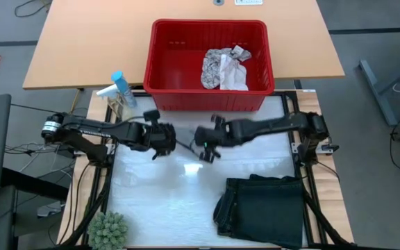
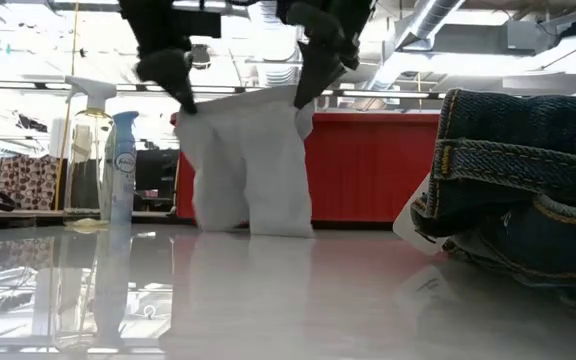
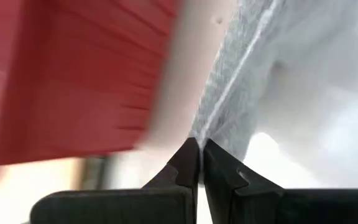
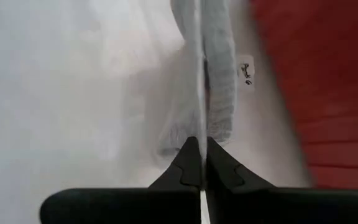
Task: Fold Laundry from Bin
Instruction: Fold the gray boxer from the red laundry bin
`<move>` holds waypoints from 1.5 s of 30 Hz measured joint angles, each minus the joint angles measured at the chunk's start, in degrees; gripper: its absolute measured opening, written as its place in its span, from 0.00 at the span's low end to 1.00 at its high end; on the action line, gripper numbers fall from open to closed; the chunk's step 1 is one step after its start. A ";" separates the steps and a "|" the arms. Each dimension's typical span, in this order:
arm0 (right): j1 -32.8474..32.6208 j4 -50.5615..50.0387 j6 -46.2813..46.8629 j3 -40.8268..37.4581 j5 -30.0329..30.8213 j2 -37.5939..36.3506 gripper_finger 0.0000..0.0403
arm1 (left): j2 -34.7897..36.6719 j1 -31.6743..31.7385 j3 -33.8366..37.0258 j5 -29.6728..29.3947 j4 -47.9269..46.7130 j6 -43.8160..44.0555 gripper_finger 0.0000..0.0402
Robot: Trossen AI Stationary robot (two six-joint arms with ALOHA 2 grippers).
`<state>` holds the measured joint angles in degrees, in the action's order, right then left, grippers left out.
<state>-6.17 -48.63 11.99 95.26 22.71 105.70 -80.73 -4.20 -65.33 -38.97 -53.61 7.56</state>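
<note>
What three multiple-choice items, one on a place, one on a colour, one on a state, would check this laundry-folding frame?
1. Where does the folded dark denim garment lie?
A. in the bin
B. on the white table, near the right arm's base
C. under the spray bottles

2. What colour is the slotted plastic bin?
A. blue
B. red
C. grey

3. How is the small plain whitish cloth held?
A. lying flat
B. by one gripper only
C. hanging between both shut grippers

Key: B, it lies on the table's right near corner; B, its walls are red; C, the left gripper and right gripper each pinch an upper edge.
</note>
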 joint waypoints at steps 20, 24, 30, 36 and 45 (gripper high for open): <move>-11.66 14.97 -4.15 -0.06 -22.04 15.63 0.13 | -0.02 -17.35 17.19 31.11 16.02 7.33 0.13; -11.74 14.17 -6.08 -0.04 -22.20 13.91 0.16 | -0.02 -17.67 14.63 35.37 14.84 6.13 0.26; -12.04 14.24 -6.16 0.05 -22.64 9.63 0.30 | 0.02 -17.67 8.16 33.12 9.79 5.74 0.45; -13.07 12.31 -5.47 0.05 -21.83 9.30 0.51 | 0.11 -17.67 9.20 21.17 18.73 7.33 0.48; -8.87 7.76 5.01 -0.83 -8.32 9.80 0.62 | 0.08 -14.62 21.65 22.01 38.05 10.54 0.41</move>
<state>-15.05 -40.87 17.00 94.42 14.39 115.50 -80.65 -18.82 -43.69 -16.96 -15.56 18.09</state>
